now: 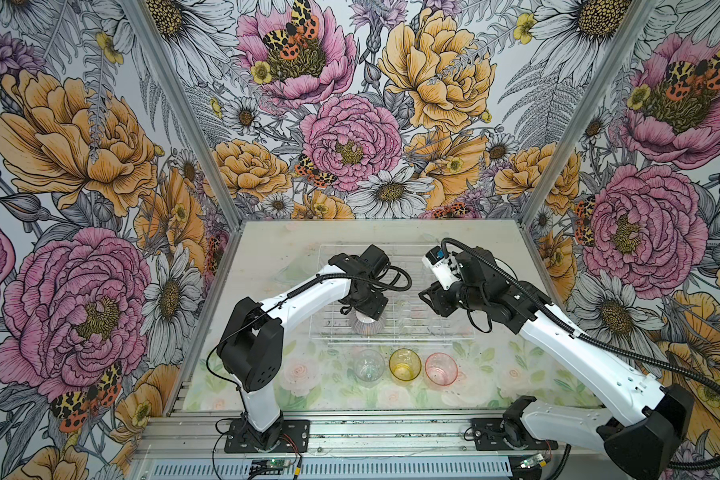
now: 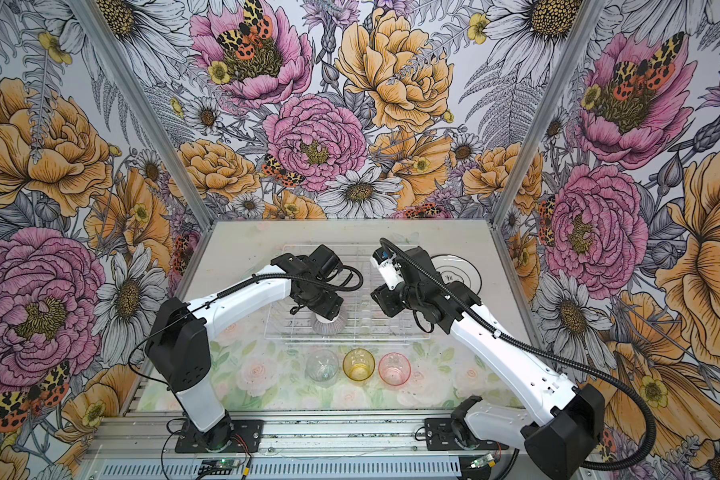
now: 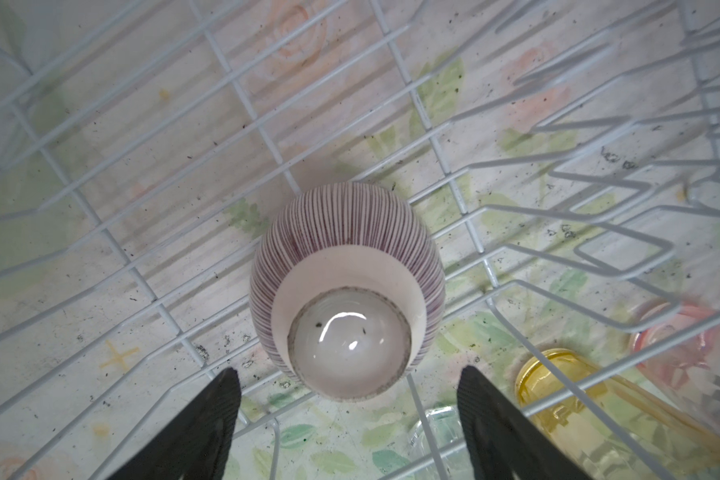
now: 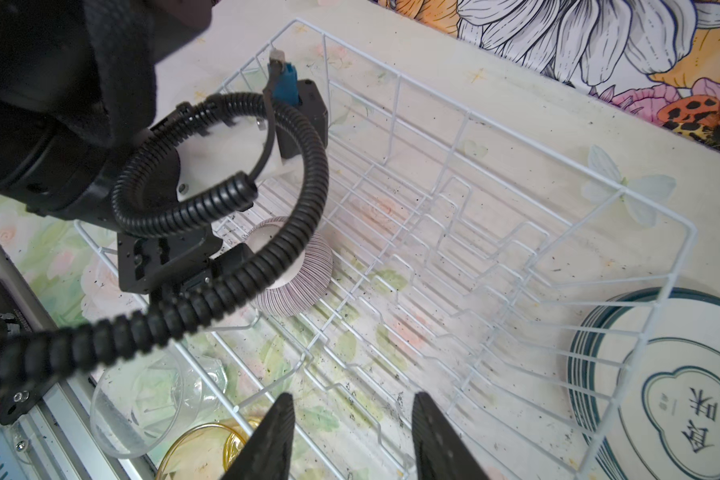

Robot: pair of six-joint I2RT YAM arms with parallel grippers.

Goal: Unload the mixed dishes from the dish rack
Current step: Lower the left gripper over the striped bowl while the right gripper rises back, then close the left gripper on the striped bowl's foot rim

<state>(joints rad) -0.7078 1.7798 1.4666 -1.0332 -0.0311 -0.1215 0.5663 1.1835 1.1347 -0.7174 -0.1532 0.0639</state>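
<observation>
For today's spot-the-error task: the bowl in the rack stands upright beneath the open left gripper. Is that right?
Not upright: the bowl in the rack stands upside down, foot up, beneath the open left gripper, as the left wrist view shows.

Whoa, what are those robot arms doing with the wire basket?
They are emptying the dish rack. The left tool hangs open just above the upside-down striped bowl, the only dish in it. The right tool is open and empty over the rack. Three tumblers stand on the table in front, and the plates lie stacked beside the rack.
</observation>
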